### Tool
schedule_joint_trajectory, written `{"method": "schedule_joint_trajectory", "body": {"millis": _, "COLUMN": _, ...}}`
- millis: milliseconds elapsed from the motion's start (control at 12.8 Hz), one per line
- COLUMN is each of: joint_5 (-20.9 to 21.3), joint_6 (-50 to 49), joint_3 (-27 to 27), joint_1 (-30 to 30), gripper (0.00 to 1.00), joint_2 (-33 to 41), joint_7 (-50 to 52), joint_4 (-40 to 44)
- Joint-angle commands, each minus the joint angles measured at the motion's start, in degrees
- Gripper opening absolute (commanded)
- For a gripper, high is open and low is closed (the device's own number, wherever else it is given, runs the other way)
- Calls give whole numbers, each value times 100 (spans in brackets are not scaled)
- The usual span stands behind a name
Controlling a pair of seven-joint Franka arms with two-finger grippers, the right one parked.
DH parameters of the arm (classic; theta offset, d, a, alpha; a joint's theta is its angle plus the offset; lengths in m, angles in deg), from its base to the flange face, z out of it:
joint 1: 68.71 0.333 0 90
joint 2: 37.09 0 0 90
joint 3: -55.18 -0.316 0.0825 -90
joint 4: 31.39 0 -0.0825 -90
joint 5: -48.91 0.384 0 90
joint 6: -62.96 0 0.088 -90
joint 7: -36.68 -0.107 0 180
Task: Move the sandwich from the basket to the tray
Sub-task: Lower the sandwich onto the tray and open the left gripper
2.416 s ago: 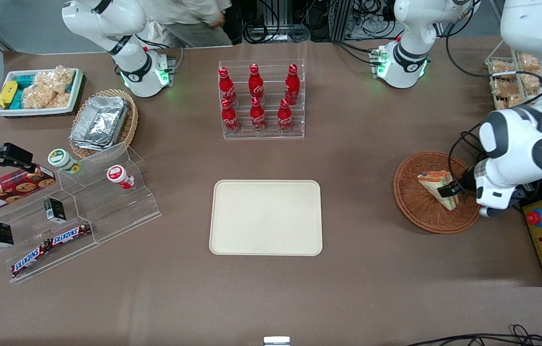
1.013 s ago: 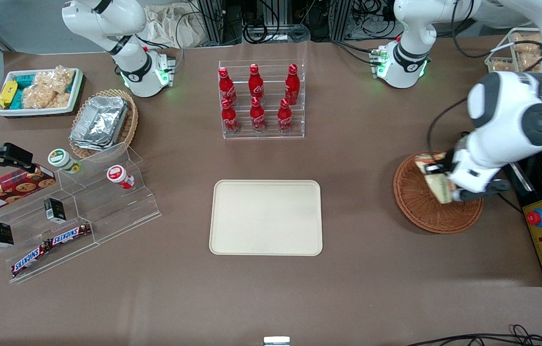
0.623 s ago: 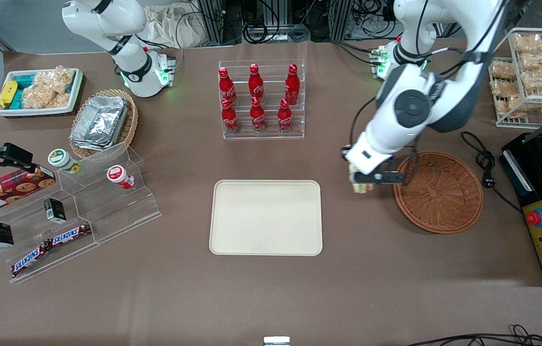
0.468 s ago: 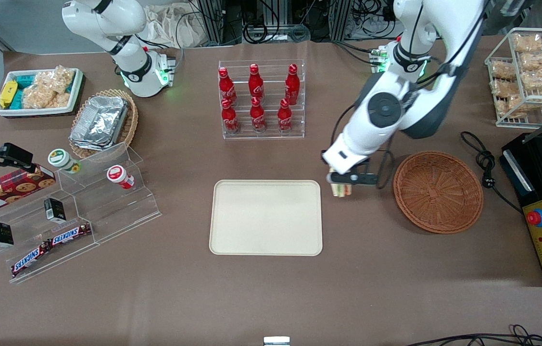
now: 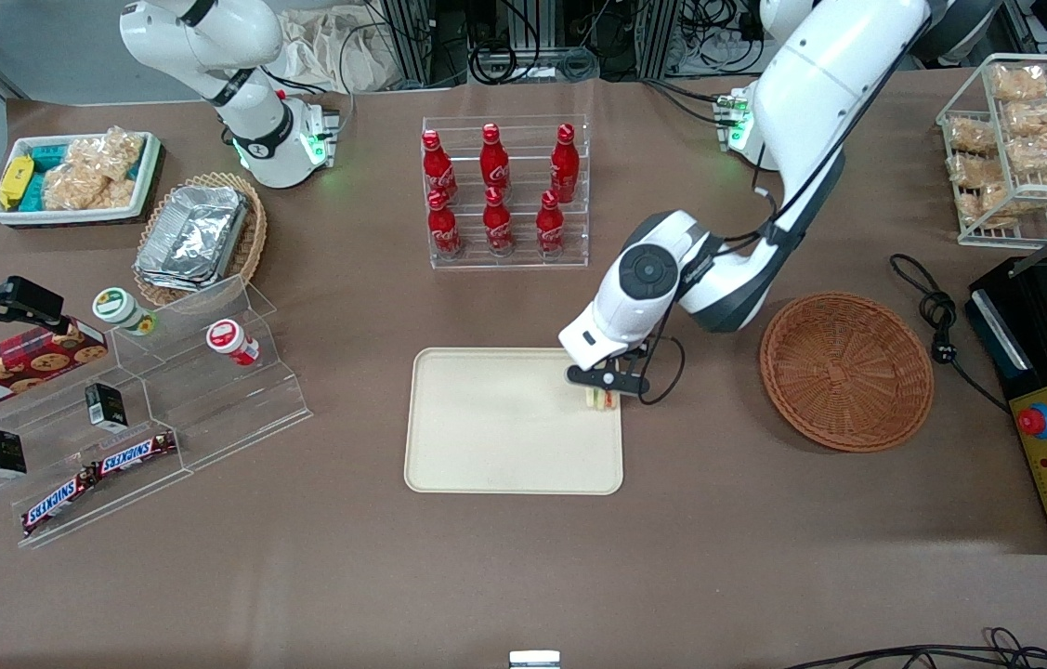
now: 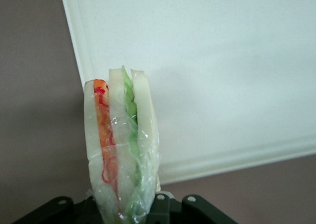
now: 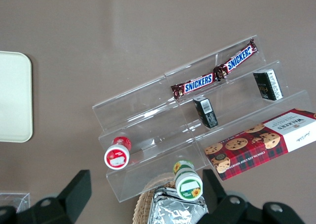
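Fingers (image 5: 605, 378) clamped on one sandwich (image 6: 121, 150) above one tray (image 5: 504, 423)

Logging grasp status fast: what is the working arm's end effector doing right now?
Left end effector: closed on the sandwich, above the edge of the tray nearest the basket.

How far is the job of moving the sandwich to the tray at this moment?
Done: the basket holds nothing now, so the pick-up is finished. In hand: the gripper is shut on the sandwich and holds it over the edge of the tray nearest the basket. Left: lower it onto the tray, open the fingers and pull the arm away.
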Motion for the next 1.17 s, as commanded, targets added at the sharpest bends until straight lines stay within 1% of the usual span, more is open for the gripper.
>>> {"method": "schedule_joint_trajectory", "body": {"millis": 0, "joint_5": 310, "joint_6": 56, "joint_3": -42, "joint_1": -83, "gripper": 23, "joint_2": -326, "joint_7": 190, "joint_4": 325}}
{"method": "schedule_joint_trajectory", "body": {"millis": 78, "joint_5": 336, "joint_6": 91, "joint_3": -42, "joint_1": -83, "gripper": 39, "joint_2": -414, "joint_7": 198, "joint_4": 342}}
{"method": "schedule_joint_trajectory", "body": {"millis": 156, "joint_5": 328, "joint_6": 187, "joint_3": -42, "joint_1": -83, "gripper": 58, "joint_2": -432, "joint_7": 242, "joint_4": 395}}
{"method": "schedule_joint_trajectory", "body": {"millis": 234, "joint_5": 336, "joint_6": 197, "joint_3": -42, "joint_1": -92, "gripper": 73, "joint_2": -415, "joint_7": 486, "joint_4": 404}}
{"method": "schedule_joint_trajectory", "body": {"millis": 312, "joint_5": 345, "joint_6": 197, "joint_3": -42, "joint_1": -83, "gripper": 99, "joint_2": -354, "joint_7": 819, "joint_4": 413}}
{"method": "schedule_joint_trajectory", "body": {"millis": 468, "joint_5": 319, "joint_6": 145, "joint_3": -42, "joint_1": -39, "gripper": 100, "joint_2": 101, "joint_7": 1321, "joint_4": 387}}
{"method": "schedule_joint_trajectory", "body": {"millis": 623, "joint_5": 258, "joint_6": -30, "joint_3": -34, "joint_1": 232, "gripper": 100, "joint_2": 628, "joint_7": 1613, "joint_4": 360}}
{"method": "schedule_joint_trajectory", "body": {"millis": 779, "joint_5": 170, "joint_6": -906, "joint_3": -16, "joint_1": 496, "gripper": 100, "joint_2": 1191, "joint_7": 1544, "joint_4": 386}}
{"method": "schedule_joint_trajectory", "body": {"millis": 857, "joint_5": -48, "joint_6": -1224, "joint_3": 19, "joint_1": 715, "gripper": 100, "joint_2": 1472, "joint_7": 1508, "joint_4": 387}}
{"method": "schedule_joint_trajectory", "body": {"millis": 935, "joint_5": -320, "joint_6": -1470, "joint_3": 28, "joint_1": 787, "gripper": 100, "joint_2": 1771, "joint_7": 1308, "joint_4": 395}}
{"method": "schedule_joint_trajectory", "body": {"millis": 1091, "joint_5": -795, "joint_6": -2190, "joint_3": 37, "joint_1": 1137, "gripper": 100, "joint_2": 2272, "joint_7": 729, "joint_4": 413}}
